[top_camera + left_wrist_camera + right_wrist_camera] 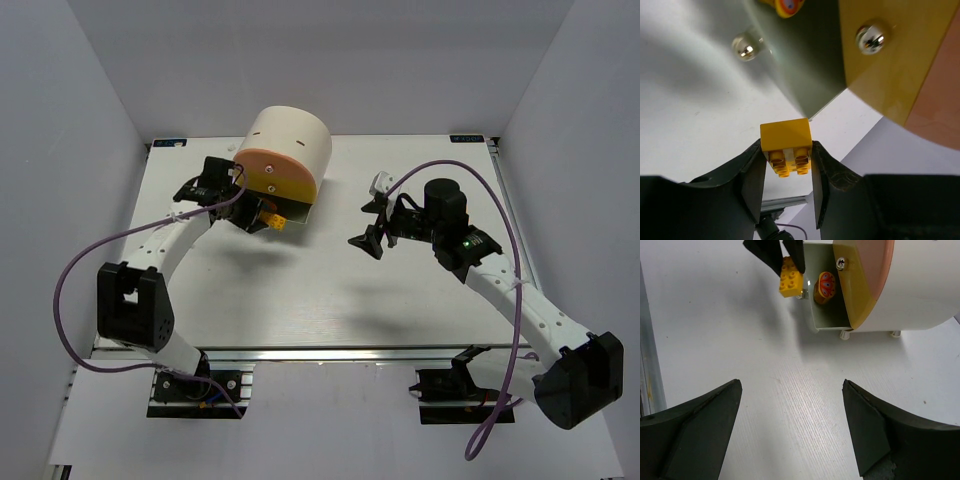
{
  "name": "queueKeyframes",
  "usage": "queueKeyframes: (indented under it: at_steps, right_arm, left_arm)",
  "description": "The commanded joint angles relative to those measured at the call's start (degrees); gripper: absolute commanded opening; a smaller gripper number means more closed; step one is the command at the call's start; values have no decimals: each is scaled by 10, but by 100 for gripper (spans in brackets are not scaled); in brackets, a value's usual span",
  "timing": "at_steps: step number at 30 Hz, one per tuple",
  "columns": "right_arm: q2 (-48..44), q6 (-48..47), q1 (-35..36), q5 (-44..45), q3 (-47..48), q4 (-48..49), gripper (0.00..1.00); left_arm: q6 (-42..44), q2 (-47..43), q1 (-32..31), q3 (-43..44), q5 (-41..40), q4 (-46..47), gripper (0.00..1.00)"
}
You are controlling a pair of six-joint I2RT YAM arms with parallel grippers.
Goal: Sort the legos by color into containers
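Left gripper (786, 152) grasps a yellow brick (786, 136) tightly between its two fingers, studs turned toward the wrist camera. The brick hangs just beside the open drawer (829, 315), which juts from the near face of the cream cabinet (295, 140) at the back of the table (330, 290), just left of centre. A round orange disc (825, 287) with red markings sits inside the drawer, close to the brick but not touching it. Right gripper (791, 387) hovers over the table right of centre, fingers spread wide and holding nothing, well apart from the cabinet.
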Motion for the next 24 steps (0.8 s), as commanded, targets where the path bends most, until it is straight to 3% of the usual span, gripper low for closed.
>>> queueKeyframes:
  at_steps: [1, 6, 10, 13, 14, 18, 22, 24]
  right_arm:
    - [-4, -1, -3, -11, 9, 14, 87]
    - [-16, -5, -1, -6, -1, 9, 86]
    - [-23, -6, -5, -5, -8, 9, 87]
    - [-27, -7, -5, -4, -12, 9, 87]
    - [-27, -8, -6, -4, -13, 7, 87]
    - [-28, -10, -7, -9, -14, 5, 87]
    - [-23, -11, -9, -31, -16, -1, 87]
    - [-13, -22, -7, -65, -14, -9, 82]
  left_arm:
    - [3, 30, 3, 40, -3, 23, 3]
    - [-14, 81, 3, 99, -21, 39, 5]
    - [-15, 117, 3, 135, -32, 27, 12]
    - [-15, 133, 3, 141, -27, 37, 38]
    - [-16, 136, 3, 142, -24, 38, 54]
    - [-16, 134, 3, 137, -13, 38, 77]
    - [-15, 112, 3, 121, -5, 54, 75]
    - [-10, 94, 3, 114, 4, 81, 62]
